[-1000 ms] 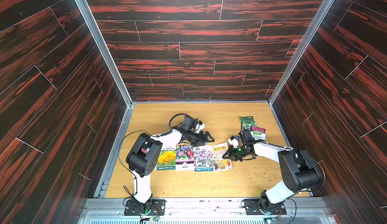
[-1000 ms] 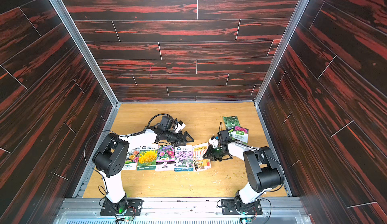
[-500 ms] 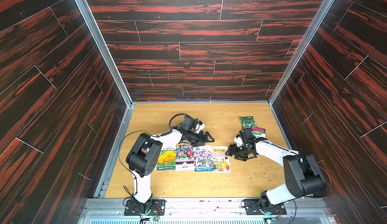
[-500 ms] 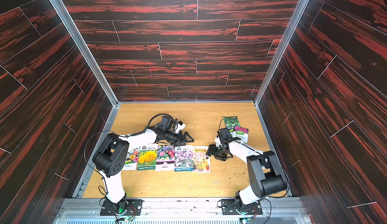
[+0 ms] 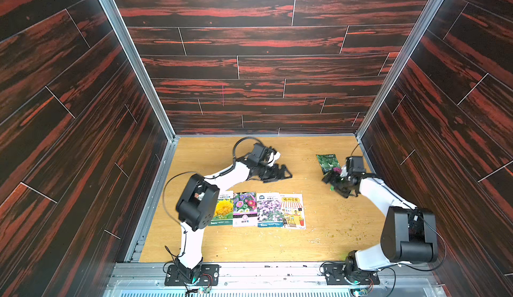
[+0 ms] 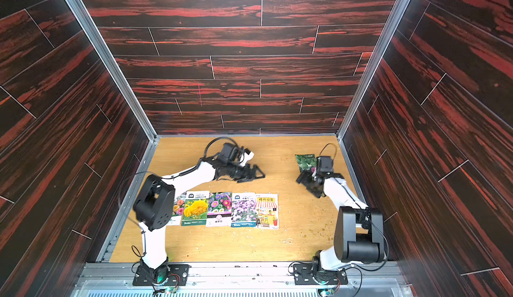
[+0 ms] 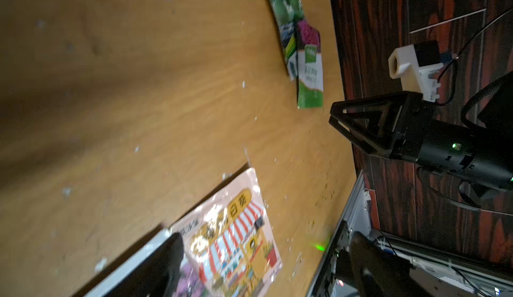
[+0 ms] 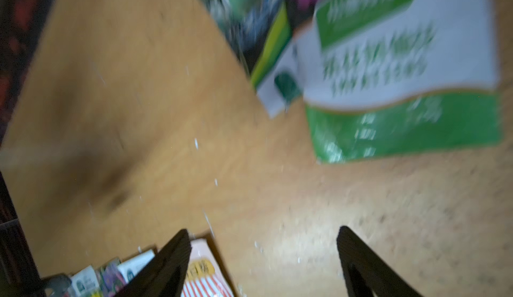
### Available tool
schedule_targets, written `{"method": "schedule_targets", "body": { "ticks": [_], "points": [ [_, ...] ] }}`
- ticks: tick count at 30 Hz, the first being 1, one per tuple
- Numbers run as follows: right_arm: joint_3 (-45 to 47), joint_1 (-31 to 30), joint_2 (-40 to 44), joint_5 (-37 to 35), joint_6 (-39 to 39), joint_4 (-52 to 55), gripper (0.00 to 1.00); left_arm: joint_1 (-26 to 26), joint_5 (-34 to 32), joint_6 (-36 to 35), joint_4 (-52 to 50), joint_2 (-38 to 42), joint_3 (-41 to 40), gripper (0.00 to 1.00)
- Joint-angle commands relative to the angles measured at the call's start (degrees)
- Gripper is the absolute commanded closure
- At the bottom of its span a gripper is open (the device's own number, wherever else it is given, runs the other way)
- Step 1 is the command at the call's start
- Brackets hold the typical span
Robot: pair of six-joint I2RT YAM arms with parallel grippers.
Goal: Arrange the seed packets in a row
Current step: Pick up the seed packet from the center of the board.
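Several seed packets lie side by side in a row on the wooden floor; the shopfront packet (image 5: 293,211) (image 6: 266,211) (image 7: 236,243) is at its right end, next to the purple-flower packet (image 5: 268,209). The green melon packet (image 5: 327,163) (image 7: 283,1) and a green-label packet (image 8: 402,73) (image 7: 309,70) overlap at the far right. My right gripper (image 5: 337,184) (image 8: 263,243) hangs open and empty just short of those two. My left gripper (image 5: 280,172) (image 7: 266,270) hovers open and empty behind the row.
Small crumbs (image 5: 347,230) are scattered on the floor (image 5: 249,243) right of the row. Dark panelled walls close in on three sides, and the right wall (image 5: 416,170) is close to the two loose packets. A metal rail (image 5: 263,270) runs along the front.
My right gripper has opened, let the shopfront packet lie flat at the row's right end, and drawn back to the far right near the two loose packets. The left arm barely moved.
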State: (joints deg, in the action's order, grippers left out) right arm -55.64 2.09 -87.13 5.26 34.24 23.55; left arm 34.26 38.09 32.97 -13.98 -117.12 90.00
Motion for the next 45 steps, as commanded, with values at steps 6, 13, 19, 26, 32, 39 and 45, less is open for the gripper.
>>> {"method": "schedule_targets", "body": {
  "ticks": [6,13,19,26,32,39,45],
  "points": [
    [-10.85,10.56,-12.17,-2.55,-0.16,-1.05,0.08,5.11,0.29,1.87,-1.98,-15.54,19.64,0.00],
    [-15.72,17.78,-21.29,7.37,-5.31,-3.16,0.08,8.38,1.63,4.79,2.33,-24.15,30.41,0.00],
    [-12.91,18.24,-23.78,18.19,-4.08,-9.31,0.08,9.70,3.24,6.81,1.82,-30.43,39.25,0.00],
    [-8.20,16.14,-26.07,26.65,-1.57,-15.42,0.08,10.44,4.27,9.76,1.92,-35.65,46.49,0.00],
    [-3.67,13.76,-26.43,32.10,2.16,-19.55,0.09,10.61,3.51,14.13,1.32,-39.79,49.87,0.00],
    [2.08,11.59,-24.10,33.91,4.54,-23.77,0.12,11.00,-2.39,9.14,-9.73,-36.38,44.51,0.02],
    [0.27,10.66,-24.86,33.37,3.46,-21.53,0.15,10.85,-9.11,8.52,-8.89,-34.60,42.81,0.02]
  ]
}}
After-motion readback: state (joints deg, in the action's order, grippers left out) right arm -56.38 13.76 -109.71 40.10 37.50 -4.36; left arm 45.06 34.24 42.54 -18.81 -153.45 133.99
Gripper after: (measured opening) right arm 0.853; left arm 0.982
